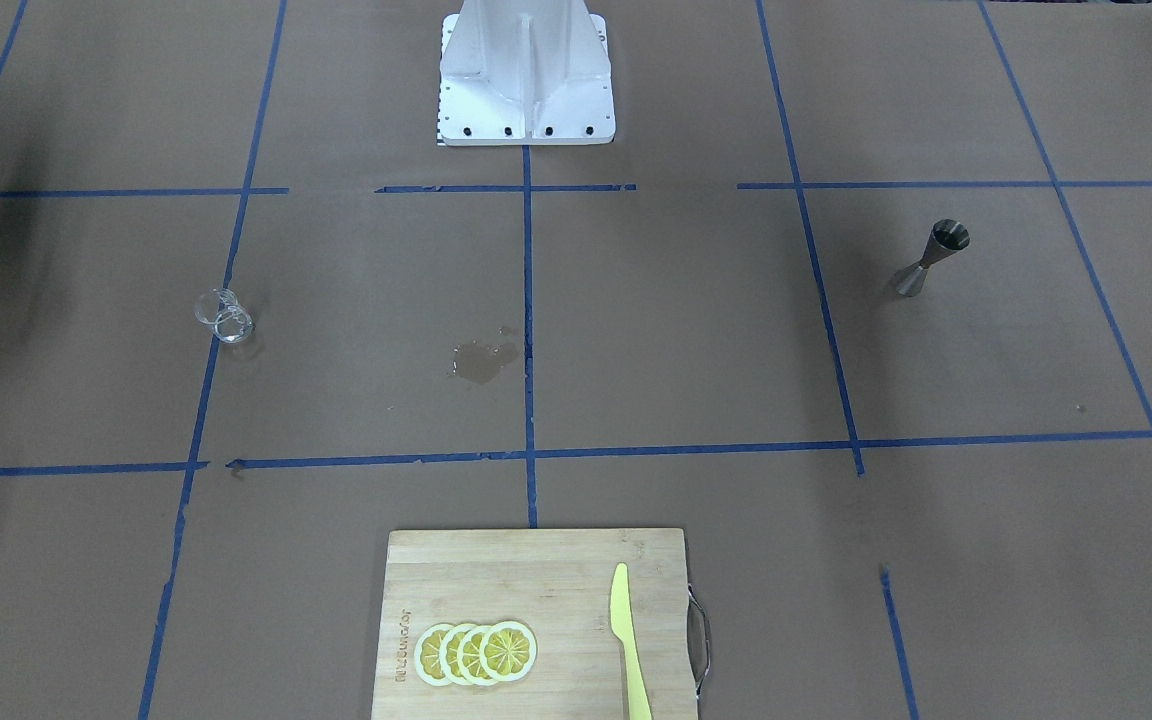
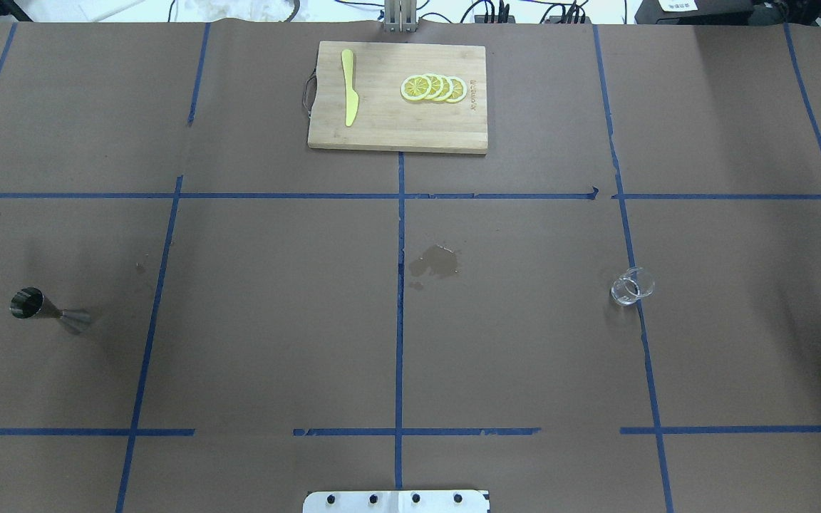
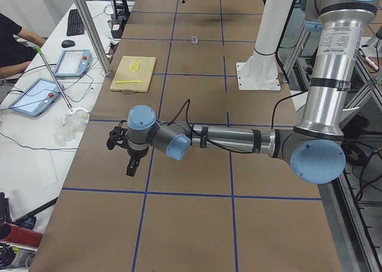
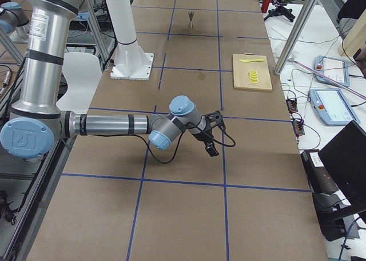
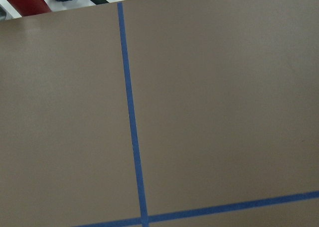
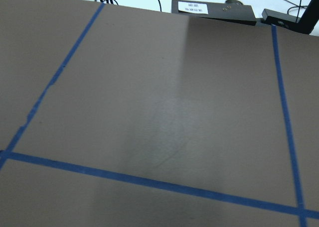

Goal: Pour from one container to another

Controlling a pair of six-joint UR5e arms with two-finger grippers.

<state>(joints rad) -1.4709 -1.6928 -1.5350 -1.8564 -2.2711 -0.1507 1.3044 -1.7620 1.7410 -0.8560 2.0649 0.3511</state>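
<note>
The clear glass cup (image 1: 224, 316) (image 2: 632, 286) stands upright on the robot's right half of the brown table, small and far off in the exterior left view (image 3: 194, 39). The steel hourglass jigger (image 1: 931, 258) (image 2: 49, 310) (image 4: 190, 20) stands upright on the left half. My left gripper (image 3: 121, 154) shows only in the exterior left view, over the table, out past the jigger. My right gripper (image 4: 214, 136) shows in the exterior right view and at the top edge of the exterior left view. Both are open. Both wrist views show mostly brown paper and blue tape.
A wooden cutting board (image 2: 382, 125) (image 1: 536, 565) lies at the far edge with a yellow knife (image 2: 348, 89) and lemon slices (image 2: 433, 87). A wet stain (image 2: 437, 261) (image 1: 483, 360) marks the table's middle. The white robot base (image 1: 526, 85) stands at the near edge. A person's arm and tablets are beside the table.
</note>
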